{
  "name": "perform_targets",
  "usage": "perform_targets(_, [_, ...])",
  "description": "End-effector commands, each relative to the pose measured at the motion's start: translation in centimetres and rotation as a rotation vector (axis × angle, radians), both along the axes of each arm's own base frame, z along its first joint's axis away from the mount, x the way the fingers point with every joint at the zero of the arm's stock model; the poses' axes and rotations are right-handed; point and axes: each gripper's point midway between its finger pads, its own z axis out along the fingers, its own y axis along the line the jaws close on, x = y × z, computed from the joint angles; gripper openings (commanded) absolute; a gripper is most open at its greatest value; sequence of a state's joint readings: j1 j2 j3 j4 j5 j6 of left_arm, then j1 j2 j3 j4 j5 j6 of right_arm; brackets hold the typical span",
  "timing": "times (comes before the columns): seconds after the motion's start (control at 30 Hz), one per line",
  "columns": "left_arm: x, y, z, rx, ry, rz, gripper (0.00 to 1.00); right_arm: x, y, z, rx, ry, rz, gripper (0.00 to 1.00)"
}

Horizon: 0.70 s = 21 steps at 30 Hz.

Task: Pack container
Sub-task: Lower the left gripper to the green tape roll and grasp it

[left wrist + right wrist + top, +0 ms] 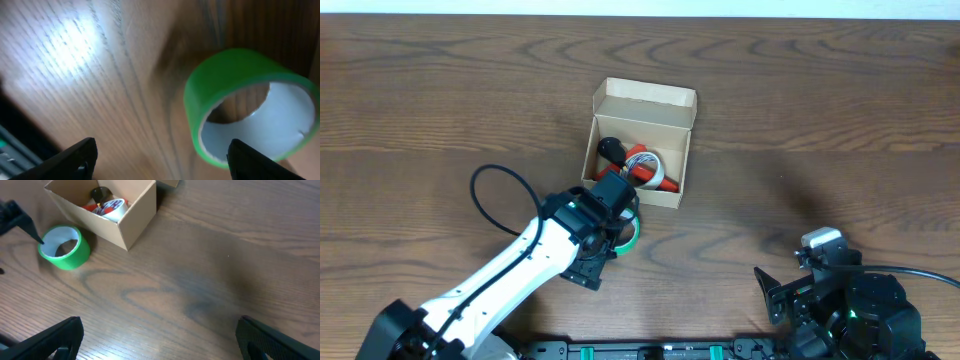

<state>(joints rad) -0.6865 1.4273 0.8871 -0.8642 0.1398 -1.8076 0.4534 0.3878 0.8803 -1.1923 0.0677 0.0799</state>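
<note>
Table (840, 120): box (645, 98) sits mid-table, lid open, with a red-white roll (650, 165) inside. Green tape roll (225, 70) lies on the table just beside the box's near wall, not packed. My left gripper (162, 150) hangs over it, spread wide, holding nothing. Roll is off-centre; closing now could clip one edge and knock it away. Right gripper (160, 335) is parked, also spread.

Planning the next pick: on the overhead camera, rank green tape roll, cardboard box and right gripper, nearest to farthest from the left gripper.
1. green tape roll, right at the left gripper, on its right side.
2. cardboard box, just beyond the roll.
3. right gripper, far off at the lower right of the view.
</note>
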Motion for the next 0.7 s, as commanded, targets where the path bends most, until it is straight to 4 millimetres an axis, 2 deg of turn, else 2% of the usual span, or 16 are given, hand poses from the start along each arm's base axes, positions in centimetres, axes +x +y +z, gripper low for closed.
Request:
perform_targets(0.0, [-0.1,-0.2,-1.5,0.0,0.024,0.033,0.83,0.1,-0.2,0.0,0.005,0.002,-0.022,0.99])
perform_targets(0.17, [0.9,-1.0,-3.1,-0.005,0.016,0.038,0.82,0.1,-0.2,0.0,0.005,0.002,-0.022,0.99])
perform_targets(0.33, [1.4,-1.4,-4.3,-0.003,0.026,0.059,0.75,0.1,-0.2,0.0,0.005,0.002,-0.022,0.99])
perform_targets(0.43, [1.7,-1.6,-4.6,-0.008,0.02,0.06,0.53,0.1,-0.2,0.0,0.005,0.002,-0.022,0.99])
perform_targets(0.53, [1.9,-1.7,-4.6,-0.008,0.011,0.064,0.14,0.1,-0.2,0.0,0.005,0.002,-0.022,0.99])
perform_targets(0.57, [2.0,-1.7,-4.6,-0.008,0.009,0.064,0.06,0.1,-0.2,0.0,0.005,0.002,-0.022,0.99])
perform_targets(0.67, [2.1,-1.6,-4.3,-0.01,-0.002,0.077,0.06,0.1,-0.2,0.0,0.005,0.002,-0.022,0.99])
